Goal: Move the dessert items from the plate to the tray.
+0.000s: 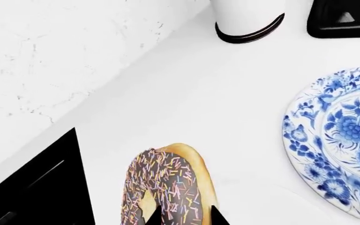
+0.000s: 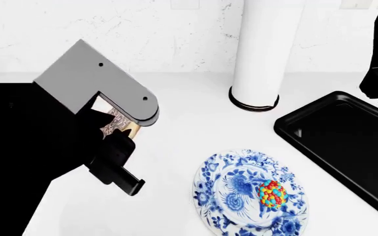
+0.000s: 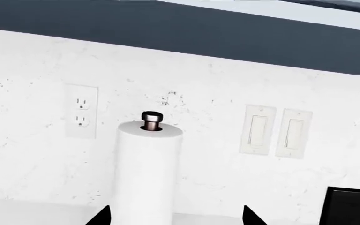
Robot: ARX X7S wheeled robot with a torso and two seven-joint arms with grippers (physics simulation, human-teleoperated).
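- The plate [image 2: 241, 194] holds only the candy ball [image 2: 273, 192], right of its centre.
- The tray [image 2: 346, 142] sits right of the plate, with nothing visible in it.
- The left gripper [image 1: 183, 216] is clamped on the donut [image 1: 167, 185], held over the counter [image 2: 189, 123] left of the plate.
- The right gripper [image 3: 176, 218] faces the towel roll [image 3: 147, 173], fingers apart.

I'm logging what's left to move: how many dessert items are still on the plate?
1. The candy ball sits on the blue-patterned plate. The donut is off the plate, held in the left gripper above the counter. Nothing seems hidden.
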